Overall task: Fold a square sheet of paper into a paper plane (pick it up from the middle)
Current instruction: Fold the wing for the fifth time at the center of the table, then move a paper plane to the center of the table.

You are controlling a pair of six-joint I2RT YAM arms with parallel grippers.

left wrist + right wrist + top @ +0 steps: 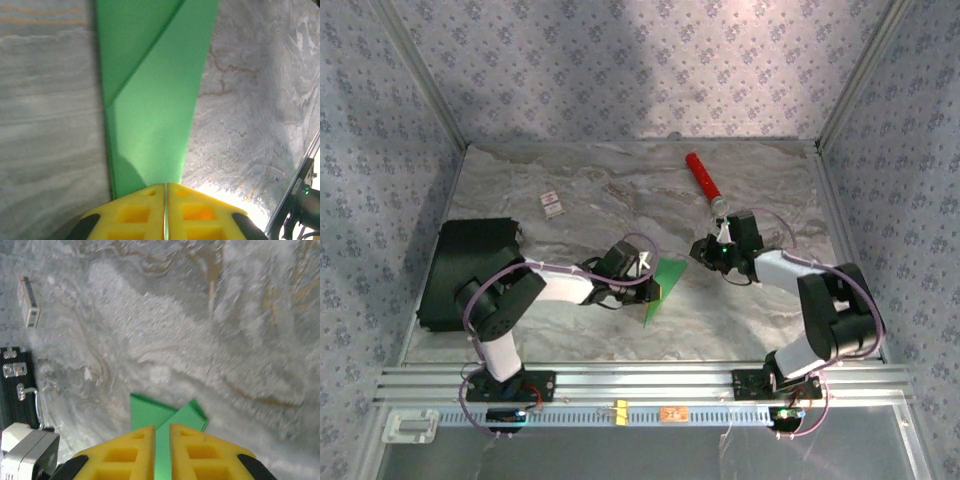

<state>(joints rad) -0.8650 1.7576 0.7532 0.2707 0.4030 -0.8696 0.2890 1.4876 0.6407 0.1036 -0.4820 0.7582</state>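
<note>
The square sheet of paper (665,287) is bright green and folded into a narrow tapering shape with a diagonal flap. It sits at the middle of the marble table. My left gripper (647,272) is at its left edge. In the left wrist view the paper (155,100) runs away from the left gripper (166,186), whose jaws are pressed together on a thin green sliver. My right gripper (708,252) is just right of the paper. Its yellow fingers (135,447) stand a narrow gap apart, and the paper (147,412) shows beyond the right gripper (161,428) and through that gap.
A red cylinder (701,175) lies at the back right, behind the right arm. A black flat box (470,270) occupies the left side of the table. A small white card (552,205) lies at the back left. Patterned walls close in three sides.
</note>
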